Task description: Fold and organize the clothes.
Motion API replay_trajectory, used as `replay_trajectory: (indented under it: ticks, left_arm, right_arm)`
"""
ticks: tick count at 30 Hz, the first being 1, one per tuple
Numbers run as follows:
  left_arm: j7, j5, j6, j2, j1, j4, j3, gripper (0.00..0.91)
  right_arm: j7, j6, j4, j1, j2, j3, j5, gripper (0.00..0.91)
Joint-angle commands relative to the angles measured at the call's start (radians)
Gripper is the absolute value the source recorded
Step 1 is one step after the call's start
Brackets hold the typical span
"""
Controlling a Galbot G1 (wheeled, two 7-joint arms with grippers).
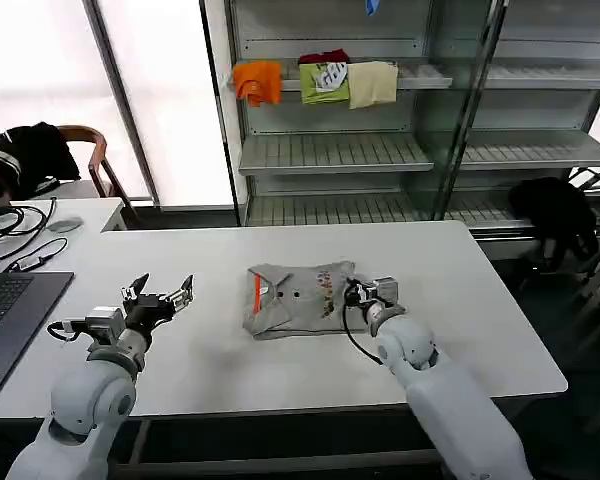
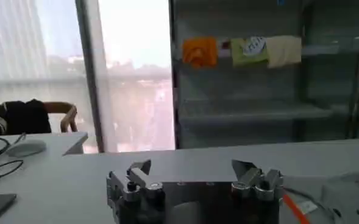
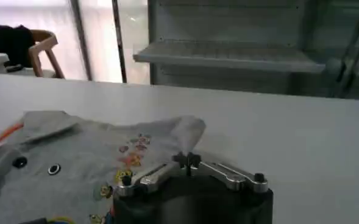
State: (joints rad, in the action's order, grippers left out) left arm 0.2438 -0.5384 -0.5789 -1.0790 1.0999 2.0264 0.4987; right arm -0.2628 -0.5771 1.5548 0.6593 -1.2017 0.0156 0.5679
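My right tool point(image 1: 358, 293) sits pressed together at the grey shirt's point(image 1: 298, 300) edge; left tool point(image 1: 160, 292) hovers spread above the bench point(image 1: 480, 330).

Head camera overlooks the table point(image 1: 480, 300); both low wrist cameras face the shelves point(image 2: 252, 109).

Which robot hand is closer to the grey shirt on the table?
The right. The right gripper sits at the folded grey shirt's edge, jaws shut. The left gripper hovers over bare table, well off to the shirt's other side, jaws open.
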Motion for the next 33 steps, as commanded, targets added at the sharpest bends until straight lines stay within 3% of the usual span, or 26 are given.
replay_trajectory:
  ticks: [1, 6, 11, 15, 20, 24, 33]
  left_arm:
    - [-0.001, 0.005, 0.000, -0.016, 0.008, 0.006, -0.003, 0.907]
    - [-0.004, 0.005, 0.000, -0.021, 0.013, 0.009, -0.006, 0.907]
    - [-0.010, 0.005, 0.000, -0.028, 0.015, 0.010, -0.014, 0.907]
    - [-0.012, 0.005, 0.001, -0.025, 0.020, 0.015, -0.014, 0.907]
    - [-0.010, 0.008, 0.003, -0.048, 0.019, 0.010, 0.004, 0.907]
    - [-0.009, 0.048, 0.040, -0.091, 0.037, 0.019, 0.011, 0.907]
    - [0.000, 0.103, 0.070, -0.133, 0.049, 0.040, -0.001, 0.907]
  right_arm:
    - [0.073, 0.019, -0.040, -0.002, 0.049, 0.054, -0.282, 0.907]
    - [0.074, 0.050, 0.063, 0.038, 0.044, 0.094, -0.405, 0.907]
    - [0.043, 0.108, 0.120, 0.071, -0.012, 0.069, -0.368, 0.907]
    - [0.019, 0.099, 0.149, 0.088, -0.070, 0.054, -0.327, 0.907]
    - [-0.036, 0.132, 0.178, 0.109, -0.103, 0.066, -0.404, 0.907]
    - [-0.096, 0.162, 0.215, 0.126, -0.093, 0.129, -0.544, 0.907]
    - [-0.097, 0.127, 0.323, 0.240, -0.006, 0.259, -0.524, 0.907]
